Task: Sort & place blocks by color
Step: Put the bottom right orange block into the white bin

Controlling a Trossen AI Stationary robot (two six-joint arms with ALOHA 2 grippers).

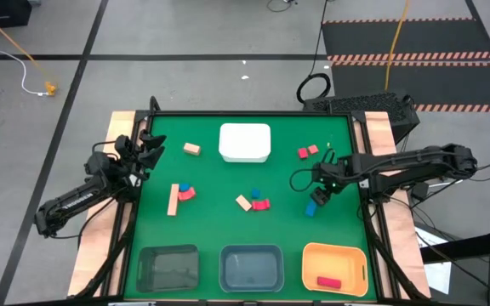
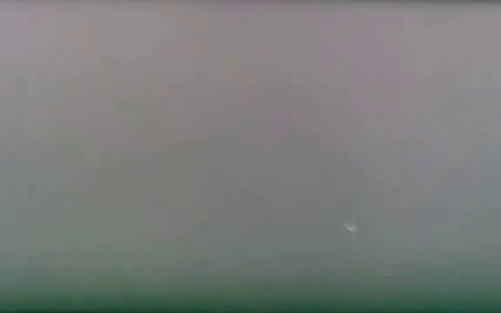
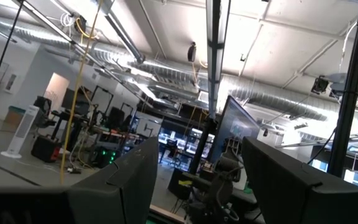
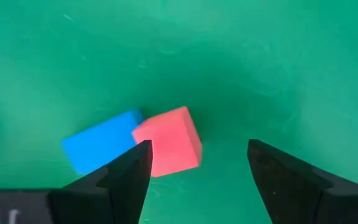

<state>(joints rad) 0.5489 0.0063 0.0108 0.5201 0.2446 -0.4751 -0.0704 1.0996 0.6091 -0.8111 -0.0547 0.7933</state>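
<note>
Right gripper [image 4: 197,168] over right part of green mat [image 1: 211,174], fingers apart, nothing between them. Pink cube [image 4: 168,140] just beyond left fingertip [image 4: 132,168], partly outside gap; blue block [image 4: 98,146] touching cube's far side. Bare mat ahead of other fingertip and all around pair.

Left gripper [image 1: 147,151] at mat's left edge, raised, fingers apart, empty.

Other blocks scattered mid-mat; one red bar [image 1: 328,281] in orange tray [image 1: 356,255]. Low view shows nothing usable.

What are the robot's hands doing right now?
Right hand open, above pink block touching blue block. Left hand open, idle at table's left edge. Nothing blocking.
</note>
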